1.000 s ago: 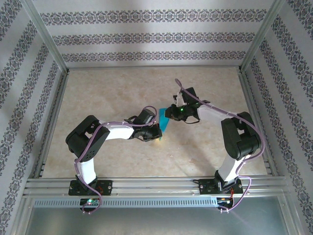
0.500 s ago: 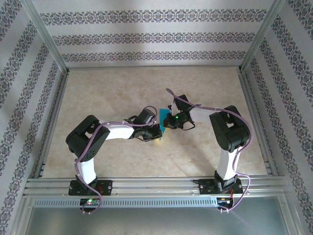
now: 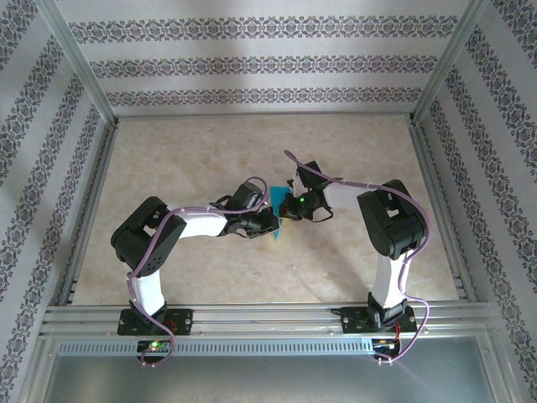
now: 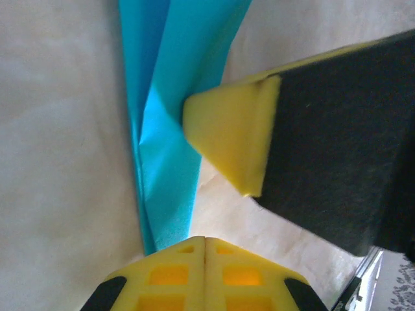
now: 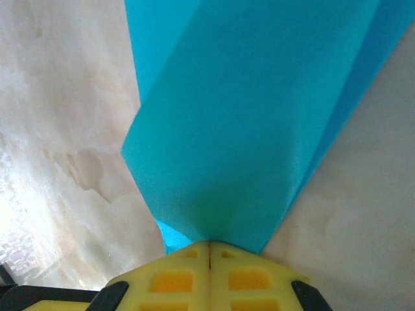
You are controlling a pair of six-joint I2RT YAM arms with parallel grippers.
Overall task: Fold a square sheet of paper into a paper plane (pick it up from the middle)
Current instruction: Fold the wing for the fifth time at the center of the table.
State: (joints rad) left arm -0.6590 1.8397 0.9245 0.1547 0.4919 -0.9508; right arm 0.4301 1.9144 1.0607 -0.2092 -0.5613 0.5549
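I list two arms (image 3: 193,223): white links, black joints, lilac cables (image 3: 352,181), black bases (image 3: 155,321), two green lights (image 3: 300,201), yellow fingers (image 5: 168,282) with black corners.

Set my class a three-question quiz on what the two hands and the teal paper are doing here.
1. True or false: the right hand is pinching the teal paper.
2. The paper is: A lying flat, unfolded; B folded, with creases; C crumpled into a ball.
3. Fill in: the left hand has its jaws ____.
Key: 1 false; 2 B; 3 shut.
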